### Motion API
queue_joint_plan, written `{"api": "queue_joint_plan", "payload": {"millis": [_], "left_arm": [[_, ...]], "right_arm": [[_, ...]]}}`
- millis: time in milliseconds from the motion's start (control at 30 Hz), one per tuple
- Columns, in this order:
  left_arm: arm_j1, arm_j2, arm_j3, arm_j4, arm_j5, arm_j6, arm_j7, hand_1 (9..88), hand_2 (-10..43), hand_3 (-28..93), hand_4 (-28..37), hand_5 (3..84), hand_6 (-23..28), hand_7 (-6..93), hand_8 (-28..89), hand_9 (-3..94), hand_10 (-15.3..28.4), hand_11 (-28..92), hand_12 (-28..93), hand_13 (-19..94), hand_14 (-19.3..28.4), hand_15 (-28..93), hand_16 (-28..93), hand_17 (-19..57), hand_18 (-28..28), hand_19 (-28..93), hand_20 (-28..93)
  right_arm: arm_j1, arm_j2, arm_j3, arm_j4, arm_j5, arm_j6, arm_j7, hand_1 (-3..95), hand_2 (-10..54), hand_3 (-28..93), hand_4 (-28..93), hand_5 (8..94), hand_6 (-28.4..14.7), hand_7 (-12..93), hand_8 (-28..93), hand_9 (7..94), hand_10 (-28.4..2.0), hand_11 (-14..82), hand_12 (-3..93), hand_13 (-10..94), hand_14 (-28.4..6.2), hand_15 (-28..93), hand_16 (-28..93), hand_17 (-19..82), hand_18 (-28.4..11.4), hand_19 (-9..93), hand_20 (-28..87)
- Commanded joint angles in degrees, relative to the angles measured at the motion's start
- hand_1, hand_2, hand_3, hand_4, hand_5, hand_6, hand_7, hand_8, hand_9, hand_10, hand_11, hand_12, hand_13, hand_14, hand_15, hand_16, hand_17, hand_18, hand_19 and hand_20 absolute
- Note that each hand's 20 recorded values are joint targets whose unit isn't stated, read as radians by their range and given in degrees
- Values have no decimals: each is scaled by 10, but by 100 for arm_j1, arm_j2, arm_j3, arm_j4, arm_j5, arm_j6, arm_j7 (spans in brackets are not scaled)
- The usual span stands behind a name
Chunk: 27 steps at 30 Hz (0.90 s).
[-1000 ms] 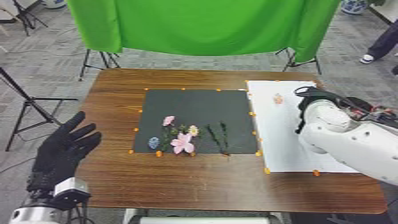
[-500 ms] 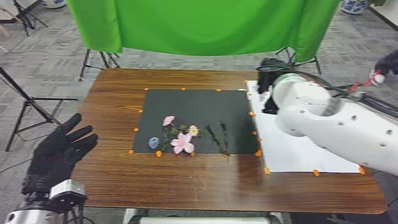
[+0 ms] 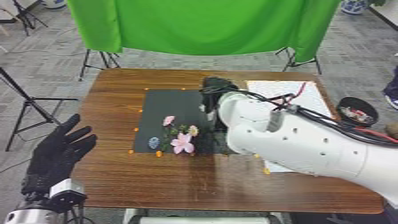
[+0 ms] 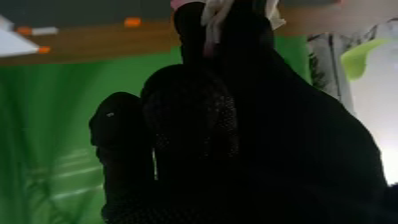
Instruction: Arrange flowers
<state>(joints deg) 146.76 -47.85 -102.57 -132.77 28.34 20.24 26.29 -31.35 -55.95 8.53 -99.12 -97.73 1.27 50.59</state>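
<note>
The right hand is over the dark mat, fingers pinching what looks like a pale flower. The left hand hangs by the bench, fingers open.

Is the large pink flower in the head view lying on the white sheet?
No, the large pink flower lies on the dark mat, to the left of the white sheet.

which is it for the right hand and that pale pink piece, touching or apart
Touching: the right wrist view shows the pale pink piece pinched between the black-gloved fingers of the right hand.
</note>
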Motion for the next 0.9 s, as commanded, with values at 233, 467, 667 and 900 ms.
{"api": "queue_joint_plan", "payload": {"millis": [233,467,667,900], "left_arm": [[-96,-196,-30,2,175,-179,-254,302,65,640,-191,364,97,87,-70,325,204,275,118,220,280,575,-122,-64,284,559,-6],[-123,-196,-46,11,202,-217,-308,303,65,639,-192,364,97,87,-71,325,204,275,118,220,280,576,-122,-64,284,559,-6],[-175,-271,-55,11,282,-260,-420,302,65,640,-191,365,97,87,-71,325,204,276,118,220,280,575,-122,-64,284,559,-5],[-231,-364,-60,20,363,-326,-541,303,65,641,-191,365,97,87,-71,325,205,277,117,220,280,575,-122,-64,284,559,-6]], "right_arm": [[-114,21,-62,142,-20,-74,176,602,-95,756,-283,763,3,287,39,904,-76,89,335,841,-15,690,163,553,-153,932,358],[-243,34,90,106,68,-354,256,589,-95,756,-275,747,-4,271,29,899,-77,91,337,833,-21,690,163,548,-156,932,357],[-272,16,108,74,-69,-707,252,551,-95,748,-251,680,-19,233,17,858,-88,94,333,807,-35,698,160,524,-168,932,346],[-240,-1,117,-16,-118,-805,390,508,-95,743,-254,649,-22,205,-7,806,-105,143,305,786,-40,720,157,513,-168,932,361]]}}
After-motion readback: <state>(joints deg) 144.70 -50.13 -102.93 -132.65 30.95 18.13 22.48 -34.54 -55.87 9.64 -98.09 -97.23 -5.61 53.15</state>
